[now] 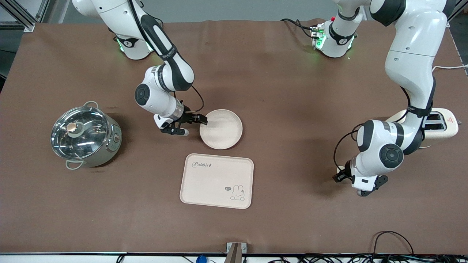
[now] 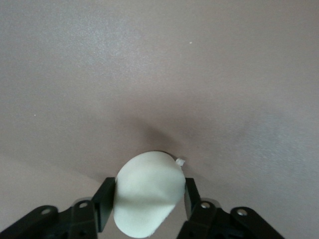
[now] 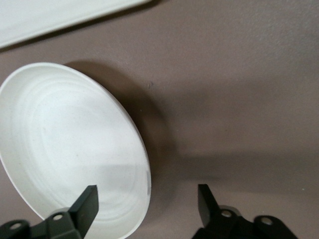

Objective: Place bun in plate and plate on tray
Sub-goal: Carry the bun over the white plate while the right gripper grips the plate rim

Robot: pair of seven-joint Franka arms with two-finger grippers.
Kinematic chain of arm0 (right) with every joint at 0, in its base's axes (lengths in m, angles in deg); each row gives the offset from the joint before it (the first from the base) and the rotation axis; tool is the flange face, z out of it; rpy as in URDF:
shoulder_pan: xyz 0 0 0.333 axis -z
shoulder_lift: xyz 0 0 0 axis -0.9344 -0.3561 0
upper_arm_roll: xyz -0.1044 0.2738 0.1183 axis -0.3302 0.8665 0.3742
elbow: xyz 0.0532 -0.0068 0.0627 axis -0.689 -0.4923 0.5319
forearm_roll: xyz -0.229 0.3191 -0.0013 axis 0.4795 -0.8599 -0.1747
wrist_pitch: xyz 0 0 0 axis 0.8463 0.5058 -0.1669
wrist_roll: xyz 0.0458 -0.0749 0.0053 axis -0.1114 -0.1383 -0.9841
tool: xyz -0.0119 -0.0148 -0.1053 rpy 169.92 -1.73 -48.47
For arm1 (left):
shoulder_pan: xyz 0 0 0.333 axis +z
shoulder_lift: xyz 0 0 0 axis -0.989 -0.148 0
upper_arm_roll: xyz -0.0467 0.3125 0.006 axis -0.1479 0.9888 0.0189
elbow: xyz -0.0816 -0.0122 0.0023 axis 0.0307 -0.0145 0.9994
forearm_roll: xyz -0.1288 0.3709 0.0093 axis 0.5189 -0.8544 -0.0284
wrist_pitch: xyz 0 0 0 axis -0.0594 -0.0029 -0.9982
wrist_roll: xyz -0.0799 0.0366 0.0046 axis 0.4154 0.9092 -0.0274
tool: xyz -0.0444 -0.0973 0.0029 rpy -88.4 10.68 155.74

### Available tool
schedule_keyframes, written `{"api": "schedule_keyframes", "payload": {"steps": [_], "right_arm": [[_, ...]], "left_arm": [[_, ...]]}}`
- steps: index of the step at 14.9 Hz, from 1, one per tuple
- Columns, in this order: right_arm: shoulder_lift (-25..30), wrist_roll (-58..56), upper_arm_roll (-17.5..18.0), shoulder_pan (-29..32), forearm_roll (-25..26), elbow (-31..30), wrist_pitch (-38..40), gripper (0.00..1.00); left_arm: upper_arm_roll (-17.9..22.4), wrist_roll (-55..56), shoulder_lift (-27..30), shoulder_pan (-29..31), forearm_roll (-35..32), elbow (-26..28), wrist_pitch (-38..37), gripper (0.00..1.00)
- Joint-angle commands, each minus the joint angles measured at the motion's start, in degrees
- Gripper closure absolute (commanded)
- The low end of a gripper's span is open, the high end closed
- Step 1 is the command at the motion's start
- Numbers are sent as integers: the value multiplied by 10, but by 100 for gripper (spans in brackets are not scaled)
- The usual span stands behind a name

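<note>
The plate (image 1: 221, 129) is empty and not yet on the tray (image 1: 216, 180) — the left gripper (image 2: 149, 211) pinches the bun (image 2: 147, 194) away from the plate, and the right gripper (image 1: 193, 123) straddles the plate's rim, fingers apart.

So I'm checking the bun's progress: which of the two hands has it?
The left hand, toward the left arm's end of the table, grips the bun. The right hand is open, straddling the plate rim.
</note>
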Motion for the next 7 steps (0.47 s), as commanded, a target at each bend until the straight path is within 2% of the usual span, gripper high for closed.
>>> {"api": "schedule_keyframes", "payload": {"steps": [1,3,4,7], "right_arm": [[-9,-44,-3,5,-15,5,0,28],[-13,-58,-3,8,-16,6,-1,36],[-13,-58,-3,8,-16,6,-2,37],[-14,-58,-3,6,-18,6,-2,43]], "left_arm": [[-1,4,-3,2,-15,0,-5,64],[-1,4,2,-1,-16,-2,-15,83],[-4,6,5,-5,-16,-5,-34,87],[-9,22,21,-35,-15,-8,-53,89]]}}
